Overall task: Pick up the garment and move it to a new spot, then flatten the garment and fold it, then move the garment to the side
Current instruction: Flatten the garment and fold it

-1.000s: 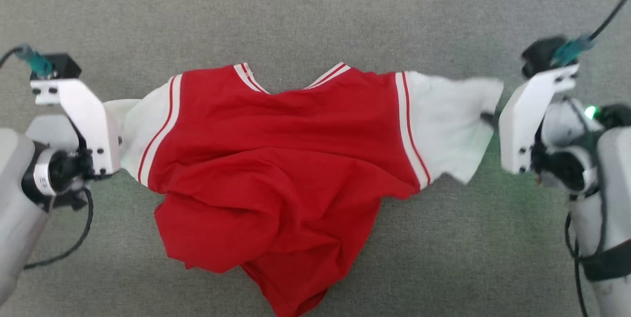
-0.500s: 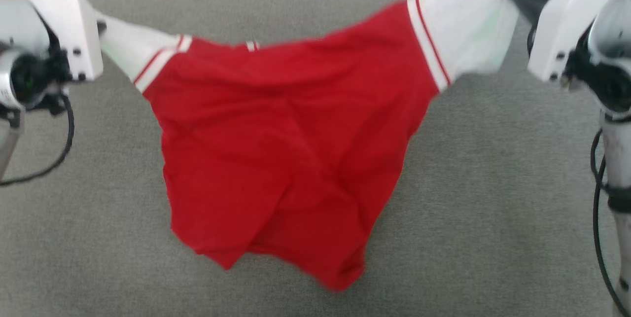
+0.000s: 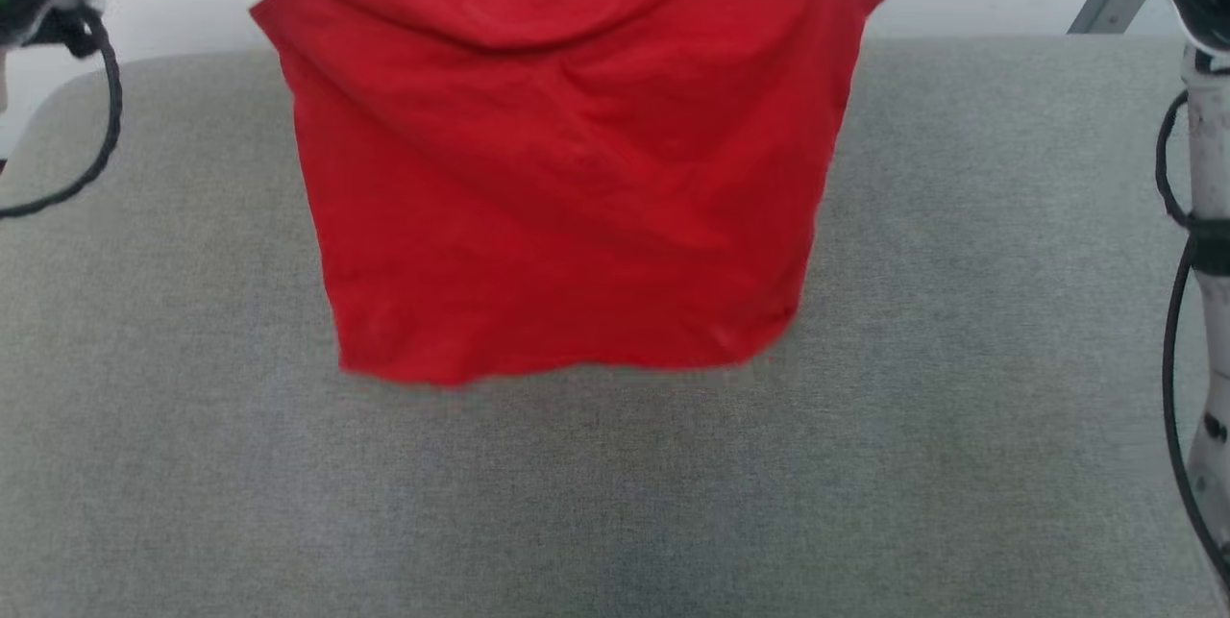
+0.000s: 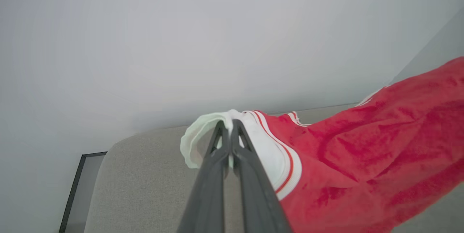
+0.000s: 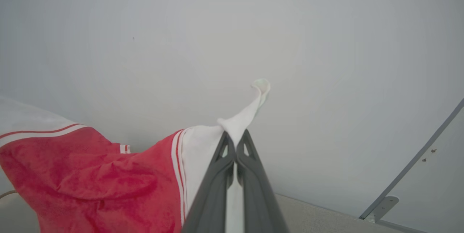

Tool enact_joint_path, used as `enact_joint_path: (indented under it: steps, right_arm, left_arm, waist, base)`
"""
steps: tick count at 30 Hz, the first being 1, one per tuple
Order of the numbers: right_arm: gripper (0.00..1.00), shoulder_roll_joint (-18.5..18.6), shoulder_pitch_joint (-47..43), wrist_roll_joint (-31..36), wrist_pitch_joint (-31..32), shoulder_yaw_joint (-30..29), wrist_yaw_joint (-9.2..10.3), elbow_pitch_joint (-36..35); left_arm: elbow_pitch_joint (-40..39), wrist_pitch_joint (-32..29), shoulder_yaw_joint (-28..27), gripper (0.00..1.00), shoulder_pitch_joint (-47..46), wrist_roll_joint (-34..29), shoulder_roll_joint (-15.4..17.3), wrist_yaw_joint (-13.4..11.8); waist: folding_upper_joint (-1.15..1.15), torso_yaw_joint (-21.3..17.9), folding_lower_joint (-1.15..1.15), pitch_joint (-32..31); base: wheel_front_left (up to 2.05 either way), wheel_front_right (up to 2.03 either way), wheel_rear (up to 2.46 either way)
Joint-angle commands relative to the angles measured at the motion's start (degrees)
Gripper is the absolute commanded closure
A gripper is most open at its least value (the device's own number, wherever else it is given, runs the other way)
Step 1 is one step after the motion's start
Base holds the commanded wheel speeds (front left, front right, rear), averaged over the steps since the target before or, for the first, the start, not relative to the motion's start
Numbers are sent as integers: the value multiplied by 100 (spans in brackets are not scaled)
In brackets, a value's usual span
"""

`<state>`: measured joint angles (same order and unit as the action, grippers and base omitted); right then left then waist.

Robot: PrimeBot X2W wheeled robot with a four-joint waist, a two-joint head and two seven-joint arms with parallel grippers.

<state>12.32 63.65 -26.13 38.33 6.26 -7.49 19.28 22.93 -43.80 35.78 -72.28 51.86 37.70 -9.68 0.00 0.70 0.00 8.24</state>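
Observation:
The garment (image 3: 567,166), a red shirt with white sleeve ends and red-and-white stripe trim, hangs in the air above the grey surface (image 3: 615,503), spread between both arms. Its lower hem hangs loose, near mid-picture in the head view. In the left wrist view my left gripper (image 4: 229,126) is shut on the white sleeve end of the garment (image 4: 362,160). In the right wrist view my right gripper (image 5: 235,137) is shut on the other white sleeve of the garment (image 5: 94,186), and a tail of white cloth sticks up past the fingertips. No number shows on the side facing me.
A pale wall (image 3: 971,3) rises behind the grey surface. A grey bracket (image 3: 1105,3) stands at the far right, by the right arm (image 3: 1206,310) and its black cable. Another black cable (image 3: 96,118) loops at the upper left.
Both grippers have lifted the garment off the surface by its sleeves. It went from lying crumpled to hanging spread out. The head camera has also tilted up, bringing the wall into view.

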Motion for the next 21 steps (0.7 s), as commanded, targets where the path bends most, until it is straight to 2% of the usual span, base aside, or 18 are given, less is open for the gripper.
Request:
enact_joint_path:
  steps: [1,11,21]
  right_arm:
    - [100,-6,106,17,-37,49,0,68]
    - [100,26,755,101,-625,317,0,748]
    - [100,154,1834,508,-2145,790,1,1752]
  left_arm:
    - [48,51,-18,100,-106,-99,-7,23]
    - [441,511,14,100,-580,-221,-297,279]
    - [1256,1853,-94,100,-1504,-621,-732,618]
  waist:
    - [0,-19,0,-47]
    - [0,-55,0,15]
    - [0,-41,0,1056]
  base:
    - [0,0,0]
    - [0,0,0]
    - [0,0,0]
